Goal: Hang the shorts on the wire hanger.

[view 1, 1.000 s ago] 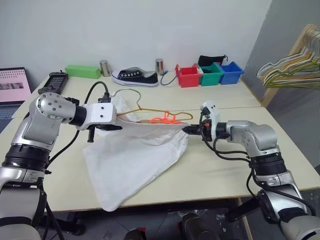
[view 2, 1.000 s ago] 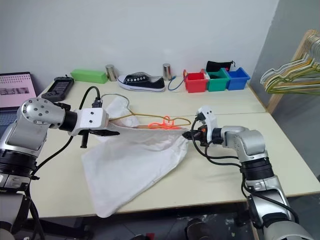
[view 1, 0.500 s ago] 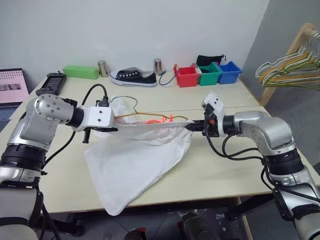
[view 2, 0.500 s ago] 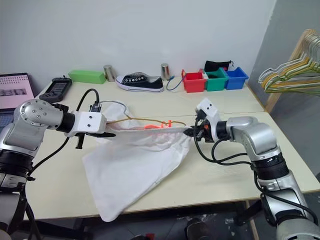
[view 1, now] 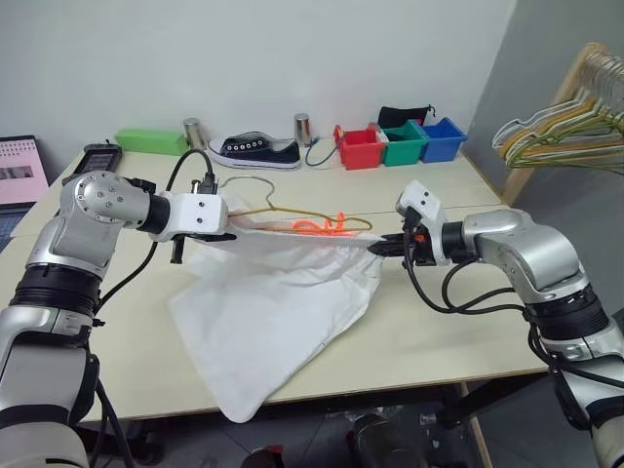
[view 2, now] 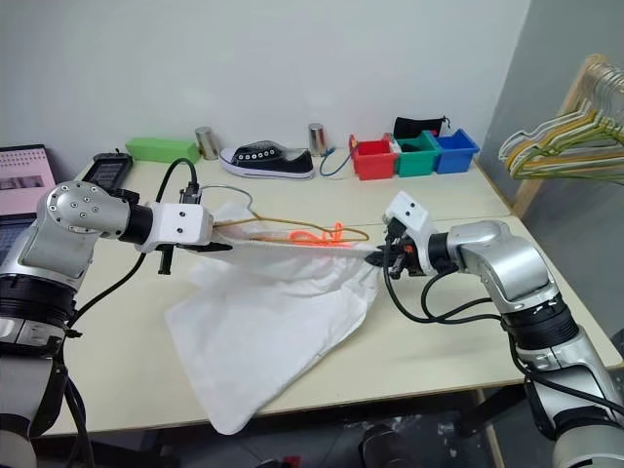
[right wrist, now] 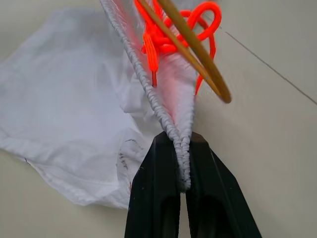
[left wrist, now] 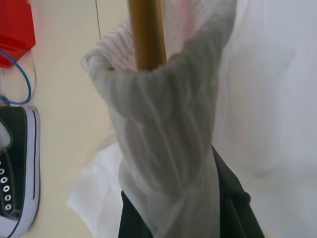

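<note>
The white shorts [view 1: 273, 302] hang stretched between my two grippers, with the waistband lifted off the table and the legs trailing to the front edge. My left gripper [view 1: 226, 234] is shut on the waistband's left end. My right gripper [view 1: 378, 248] is shut on its right end, and the gathered elastic [right wrist: 163, 119] is pinched between the black fingers [right wrist: 153, 198]. The gold wire hanger [view 1: 292, 210] lies along the waistband, and its hook curves up near my left gripper. One hanger arm [left wrist: 146, 29] pokes into the bunched fabric [left wrist: 163, 129]. The orange drawstring [view 1: 322, 227] is tied in a bow beneath the wire [right wrist: 198, 54].
Along the back of the table stand a black sneaker [view 1: 258, 149], red, green and blue bins [view 1: 363, 146], two metal cans and a green box [view 1: 148, 141]. A rack with a bunch of hangers [view 1: 561, 136] stands at the right. A laptop [view 1: 19, 171] sits at the far left.
My right wrist has rolled and risen a little with its end of the waistband, which now runs straighter between the grippers. The whole view has shifted slightly.
</note>
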Available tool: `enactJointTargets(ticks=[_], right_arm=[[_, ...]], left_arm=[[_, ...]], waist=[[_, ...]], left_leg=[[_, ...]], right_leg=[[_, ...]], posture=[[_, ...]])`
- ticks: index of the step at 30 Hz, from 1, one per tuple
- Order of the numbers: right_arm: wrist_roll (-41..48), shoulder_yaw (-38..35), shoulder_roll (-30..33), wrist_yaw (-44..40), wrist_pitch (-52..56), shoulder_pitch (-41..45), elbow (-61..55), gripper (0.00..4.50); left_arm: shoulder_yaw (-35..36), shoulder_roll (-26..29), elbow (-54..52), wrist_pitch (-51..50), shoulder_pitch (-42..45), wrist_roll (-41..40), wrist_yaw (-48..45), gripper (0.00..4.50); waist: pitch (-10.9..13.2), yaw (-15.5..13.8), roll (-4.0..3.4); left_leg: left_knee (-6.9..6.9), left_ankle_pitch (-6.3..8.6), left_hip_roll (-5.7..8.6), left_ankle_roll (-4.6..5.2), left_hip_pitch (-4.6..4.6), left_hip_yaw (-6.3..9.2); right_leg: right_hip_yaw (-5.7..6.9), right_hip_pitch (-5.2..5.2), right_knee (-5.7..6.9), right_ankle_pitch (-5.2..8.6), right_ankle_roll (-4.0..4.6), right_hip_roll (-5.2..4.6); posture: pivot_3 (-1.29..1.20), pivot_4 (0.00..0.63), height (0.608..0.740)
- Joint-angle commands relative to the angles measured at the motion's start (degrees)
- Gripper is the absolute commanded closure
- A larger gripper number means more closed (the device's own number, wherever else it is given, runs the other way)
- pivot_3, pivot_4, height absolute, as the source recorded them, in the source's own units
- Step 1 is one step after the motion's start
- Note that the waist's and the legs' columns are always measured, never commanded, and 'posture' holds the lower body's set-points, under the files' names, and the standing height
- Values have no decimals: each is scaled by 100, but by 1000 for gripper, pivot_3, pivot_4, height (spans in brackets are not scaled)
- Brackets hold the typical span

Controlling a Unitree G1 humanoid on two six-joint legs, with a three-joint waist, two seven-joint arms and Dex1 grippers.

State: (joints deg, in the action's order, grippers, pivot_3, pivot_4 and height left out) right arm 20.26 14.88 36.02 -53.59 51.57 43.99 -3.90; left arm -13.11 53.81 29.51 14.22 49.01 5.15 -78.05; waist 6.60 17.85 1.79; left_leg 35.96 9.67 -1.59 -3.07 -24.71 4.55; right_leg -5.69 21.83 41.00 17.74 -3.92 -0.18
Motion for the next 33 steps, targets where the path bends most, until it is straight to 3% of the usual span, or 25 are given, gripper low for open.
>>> enactJointTargets(ticks=[1,12,23,26,33], right_arm=[[-207,-71,161,56,-142,60,90,4455],[-442,-78,251,-28,-480,347,742,4455],[-305,-66,448,-271,-235,718,-117,4455],[-215,-92,241,-158,-45,1034,-385,4455],[-482,335,-593,450,-19,1402,-764,4455]], left_arm=[[222,258,-230,-284,-37,-206,-281,4418],[161,518,-433,-382,-351,-134,-461,4418],[-272,609,-13,272,-315,829,126,4418],[-348,437,25,321,-198,917,253,4418],[-220,-771,-219,-493,307,615,803,4418]], waist=[[0,21,0],[0,34,0],[0,55,0],[0,88,0],[-7,98,2]], left_leg=[[0,0,0,0,0,1],[0,0,0,0,1,2],[0,0,0,0,1,2],[1,0,-1,0,0,2],[2,0,0,0,-1,3]], right_leg=[[0,0,1,0,0,0],[1,-1,2,0,0,0],[1,1,2,0,0,0],[1,1,2,0,0,0],[3,0,3,0,-1,-1]], posture=[[-219,3,740],[-222,0,740],[-236,0,740],[-250,0,740],[-266,0,740]])
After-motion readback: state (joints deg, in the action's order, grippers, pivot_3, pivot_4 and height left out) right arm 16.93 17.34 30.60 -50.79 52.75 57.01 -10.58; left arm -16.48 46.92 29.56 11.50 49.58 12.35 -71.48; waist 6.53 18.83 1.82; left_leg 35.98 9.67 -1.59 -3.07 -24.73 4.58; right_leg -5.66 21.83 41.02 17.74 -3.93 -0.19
